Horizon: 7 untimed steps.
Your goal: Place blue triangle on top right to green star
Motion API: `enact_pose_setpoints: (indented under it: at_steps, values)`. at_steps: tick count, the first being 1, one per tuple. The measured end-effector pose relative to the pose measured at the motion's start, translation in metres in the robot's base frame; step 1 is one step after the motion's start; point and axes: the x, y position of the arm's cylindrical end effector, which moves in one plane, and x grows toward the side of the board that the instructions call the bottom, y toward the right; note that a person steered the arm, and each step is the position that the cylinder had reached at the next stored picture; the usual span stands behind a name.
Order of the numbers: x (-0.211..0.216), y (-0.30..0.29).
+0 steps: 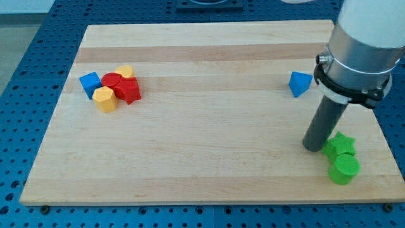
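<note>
1. Blue triangle (300, 83) is the piece to be moved, and it sits on the board (202, 63) toward the view's right, up and to the left of the green star (339, 145) and well apart from it.
2. No claw here to be wide or narrow: just a rod, and my tip (312, 147) rests just at the star's left edge, below the triangle.
3. A green cylinder (344, 169) touches the star on its lower side.
4. Far off at the view's left lies a cluster (blue cube (90, 82), red and yellow pieces), of no concern.
5. By my reckoning the push has not begun; next the tip must get round to the triangle's left and drive it rightward, to above and right of the star.
</note>
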Motion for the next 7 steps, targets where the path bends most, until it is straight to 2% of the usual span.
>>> enact_pose_setpoints:
  at_steps: [5,7]
  values:
    - [-0.119,-0.063]
    - [-0.163,-0.060]
